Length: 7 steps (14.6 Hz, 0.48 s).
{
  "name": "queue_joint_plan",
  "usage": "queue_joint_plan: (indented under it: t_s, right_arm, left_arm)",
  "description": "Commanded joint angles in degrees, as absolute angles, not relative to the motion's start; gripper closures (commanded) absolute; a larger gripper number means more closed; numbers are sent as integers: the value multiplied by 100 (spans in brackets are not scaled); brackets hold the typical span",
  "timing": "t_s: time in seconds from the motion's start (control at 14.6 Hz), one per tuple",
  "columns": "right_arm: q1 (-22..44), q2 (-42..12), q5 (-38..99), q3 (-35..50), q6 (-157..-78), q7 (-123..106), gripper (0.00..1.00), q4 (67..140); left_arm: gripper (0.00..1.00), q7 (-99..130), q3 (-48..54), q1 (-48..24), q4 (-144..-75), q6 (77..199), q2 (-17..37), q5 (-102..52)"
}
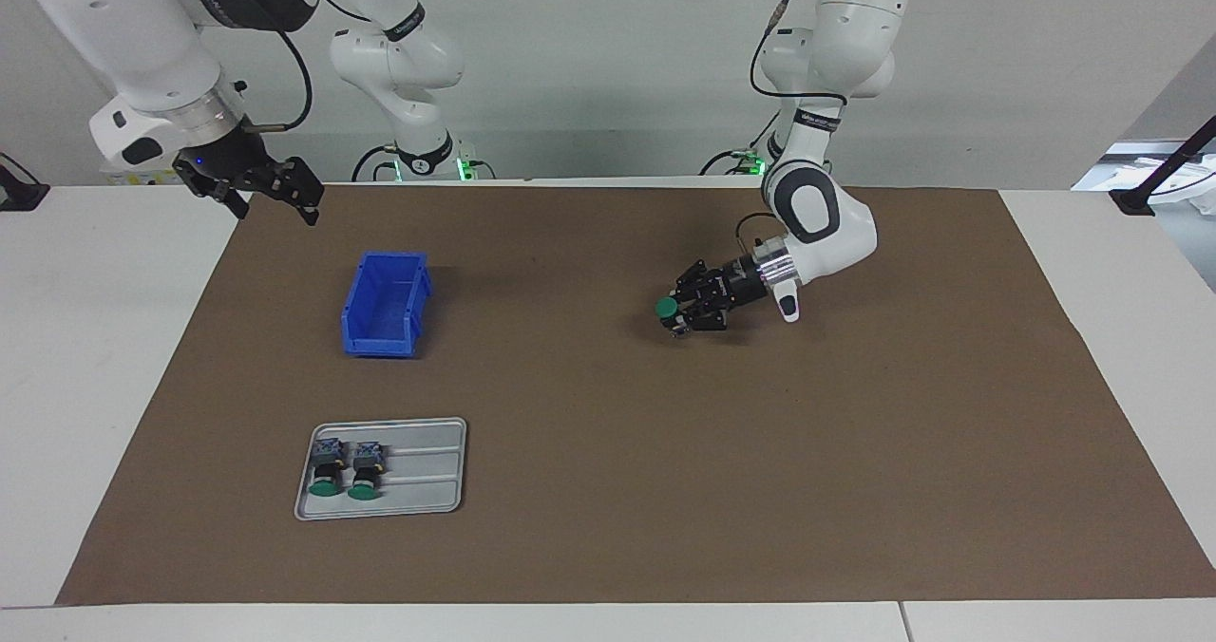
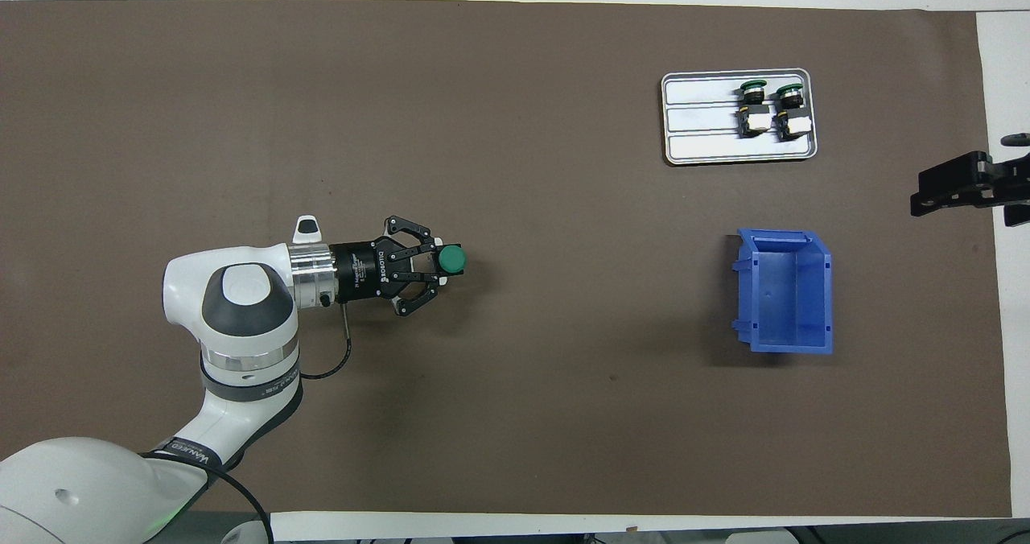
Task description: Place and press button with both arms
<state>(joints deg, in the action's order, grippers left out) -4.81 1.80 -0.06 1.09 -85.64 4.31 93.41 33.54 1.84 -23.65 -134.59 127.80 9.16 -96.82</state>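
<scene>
Over the brown mat (image 1: 608, 490), toward the left arm's end of the table, the left gripper (image 1: 680, 317) lies nearly level, its wrist turned toward the middle of the table. Its fingers are clenched on the button (image 1: 667, 309): the green cap sticks out past the fingertips and faces up, while the rear block sits hidden between the fingers. In the overhead view the same button (image 2: 451, 260) shows as a round green disc right at the tip of the left gripper (image 2: 433, 265), with the black links splayed to either side of it. A soft shadow lies on the mat just under the gripper; whether the button touches the mat cannot be told.

At the right arm's end, the right gripper (image 1: 271, 196) waits in the air over the edge of the mat, its fingers spread apart with nothing between them.

On the mat the blue bin (image 1: 385, 305) stands with its mouth upward. Farther from the robots than the bin, the grey tray (image 1: 427, 490) holds two more buttons (image 1: 345, 469) lying side by side at one end, green caps pointing away from the robots.
</scene>
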Motion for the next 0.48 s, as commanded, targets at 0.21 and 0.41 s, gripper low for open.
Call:
queue_joint_plan:
  t_s: [0.21, 0.41]
  right_arm:
    - [-536, 325, 0, 141, -8587, 308, 2, 9501]
    - [-536, 325, -9, 141, -8587, 308, 2, 9501]
  left_arm:
    - [80, 2638, 176, -2285, -13878, 12568, 694, -10396]
    - [79, 2383, 176, -2382, -14009, 12542, 703, -10730]
